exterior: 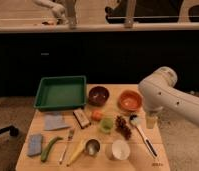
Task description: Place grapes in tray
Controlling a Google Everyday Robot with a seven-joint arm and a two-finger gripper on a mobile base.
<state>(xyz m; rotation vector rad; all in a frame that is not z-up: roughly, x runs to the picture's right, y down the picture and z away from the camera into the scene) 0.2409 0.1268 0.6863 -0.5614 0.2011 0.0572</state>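
The grapes (pixel 123 127), a small dark reddish-purple bunch, lie on the wooden table right of centre, between a light green cup and a dark-handled brush (pixel 142 132). The green tray (pixel 60 94) sits at the table's far left corner and holds nothing. My white arm (pixel 165 97) reaches in from the right. The gripper (pixel 151 121) hangs below it by the table's right edge, to the right of the grapes and apart from them.
A dark bowl (pixel 98 95) and an orange bowl (pixel 130 100) stand at the back. An orange fruit (pixel 96 115), white cup (pixel 119 149), metal cup (pixel 92 146), banana (pixel 77 151), fork (pixel 70 137), blue sponge (pixel 35 144) and cloth (pixel 55 122) lie around.
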